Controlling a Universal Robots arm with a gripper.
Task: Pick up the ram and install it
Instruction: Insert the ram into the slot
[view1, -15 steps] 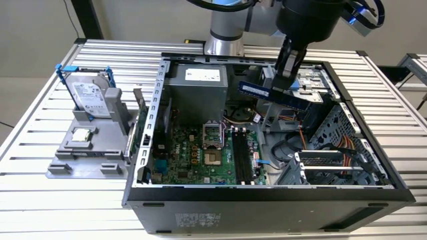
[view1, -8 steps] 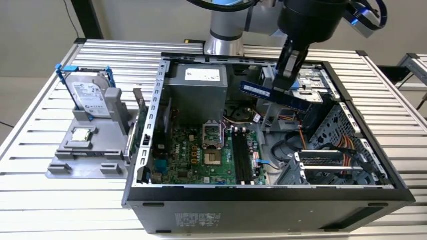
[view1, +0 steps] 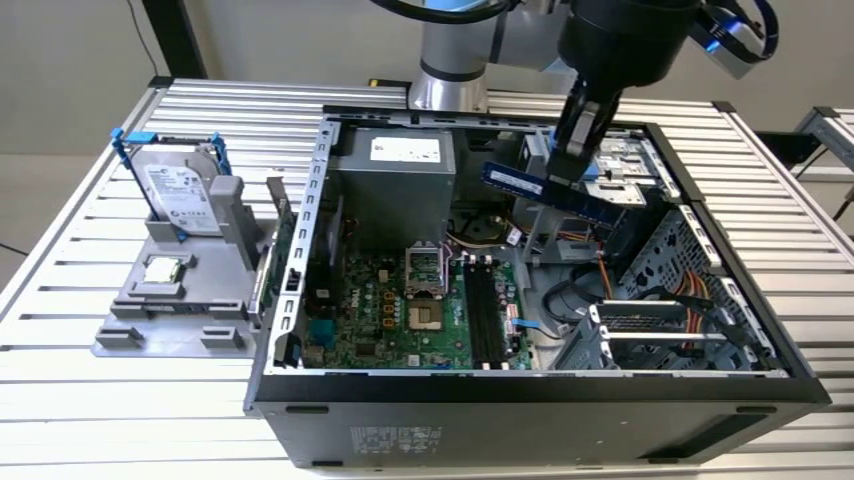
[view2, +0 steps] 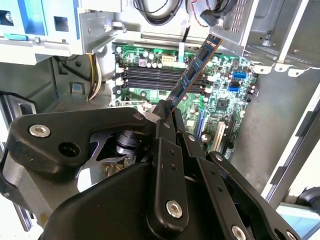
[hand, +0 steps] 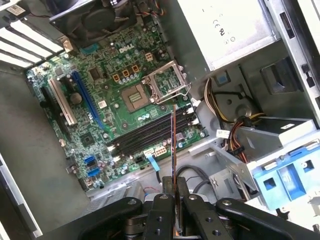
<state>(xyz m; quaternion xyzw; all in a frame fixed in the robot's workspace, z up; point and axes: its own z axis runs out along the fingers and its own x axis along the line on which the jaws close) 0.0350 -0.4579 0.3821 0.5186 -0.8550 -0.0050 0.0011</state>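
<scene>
The ram is a long blue stick with dark chips. My gripper is shut on it and holds it in the air over the open computer case, above the drive-bay side. In the second wrist view the ram slants out from between the black fingers. In the first wrist view I see the ram edge-on, hanging over the black memory slots of the green motherboard. The slots lie lower and to the exterior view's left of the ram, and they look bare.
A grey fixture at the exterior view's left carries a hard drive in a blue bracket and a small processor. Inside the case are the power supply, the open CPU socket, coloured cables and a metal drive cage.
</scene>
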